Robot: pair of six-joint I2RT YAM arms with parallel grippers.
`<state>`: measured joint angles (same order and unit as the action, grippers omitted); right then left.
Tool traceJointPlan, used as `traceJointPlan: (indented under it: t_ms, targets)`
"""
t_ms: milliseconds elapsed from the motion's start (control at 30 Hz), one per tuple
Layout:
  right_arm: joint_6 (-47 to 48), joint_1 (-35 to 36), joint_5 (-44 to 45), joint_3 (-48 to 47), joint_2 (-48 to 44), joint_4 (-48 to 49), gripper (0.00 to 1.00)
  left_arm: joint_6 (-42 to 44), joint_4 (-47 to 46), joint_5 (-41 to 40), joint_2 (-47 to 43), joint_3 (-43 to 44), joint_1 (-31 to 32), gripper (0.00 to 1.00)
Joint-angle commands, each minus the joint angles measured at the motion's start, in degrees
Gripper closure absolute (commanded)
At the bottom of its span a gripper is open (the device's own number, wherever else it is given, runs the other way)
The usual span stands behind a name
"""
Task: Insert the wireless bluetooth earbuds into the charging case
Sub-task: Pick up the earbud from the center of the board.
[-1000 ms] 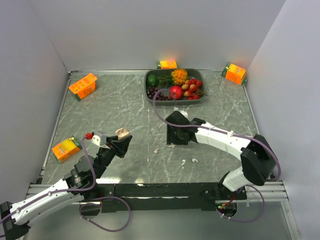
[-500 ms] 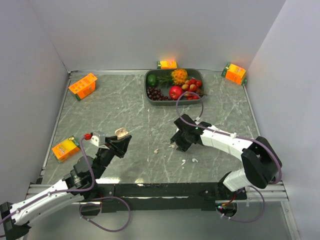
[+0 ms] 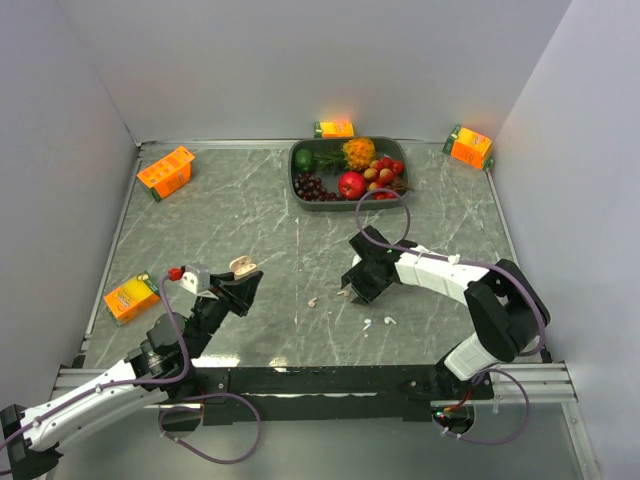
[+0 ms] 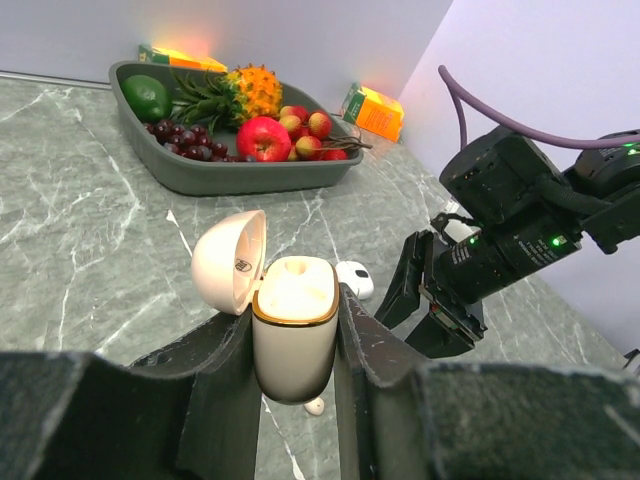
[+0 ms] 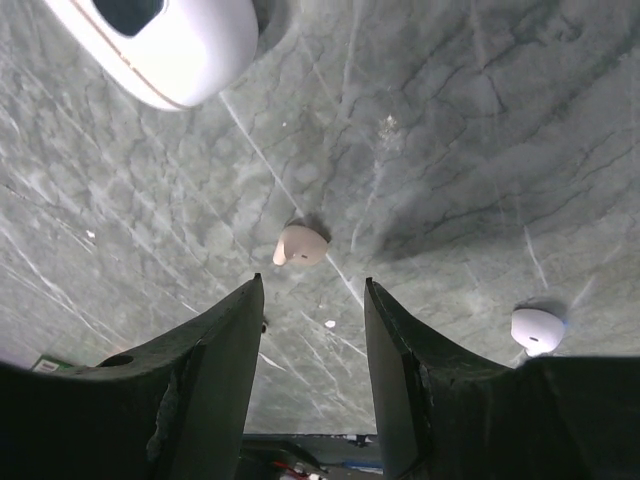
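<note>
Marble table [image 3: 250, 210]. Left gripper [image 4: 295, 340] clamps the case [image 4: 293, 315] upright, lid [image 4: 230, 262] open for loading; right of the case, right gripper [image 5: 312, 290] hangs open over an earbud [image 5: 300, 246].

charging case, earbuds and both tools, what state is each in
charging case: lid open, upright, gripped
earbuds: loose on the table, outside the charging case
left tool: shut on the charging case
right tool: open, empty, low over the earbuds

1 high view overlooks the whole table [image 3: 240, 210]; 2 wrist views sit low, sharing its middle.
</note>
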<state>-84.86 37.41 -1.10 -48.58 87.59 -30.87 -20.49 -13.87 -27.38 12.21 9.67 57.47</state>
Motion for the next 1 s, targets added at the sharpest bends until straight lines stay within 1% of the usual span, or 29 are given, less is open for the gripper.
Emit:
traceJointPlan:
  t_ms: [0,400,600,733,967]
  targets:
    - [-0.75,-1.81,-1.71,-1.08,1.62,0.55,0.47,-0.25,-2.21,-0.75,-0.43,0.08,0.36,0.99]
    - [1.19,-3.22,-3.9,-2.75,5.39,1.69,0.49,-0.08,-2.57,-1.01,0.1,-0.09,0.36,0.99]
    - [1.63,-3.13,-4.26,-4.07,6.71,1.52,0.53,0.01,-2.48,-1.1,0.19,-0.09,0.27,0.99]
    - [1.54,-3.22,-4.34,-3.89,6.8,1.6,0.59,-0.07,-2.39,-1.01,0.1,-0.09,0.36,0.99]
    - [1.63,-3.92,-4.52,-2.49,6.54,1.87,0.63,-0.07,-2.48,-0.92,0.27,-0.09,0.36,0.99]
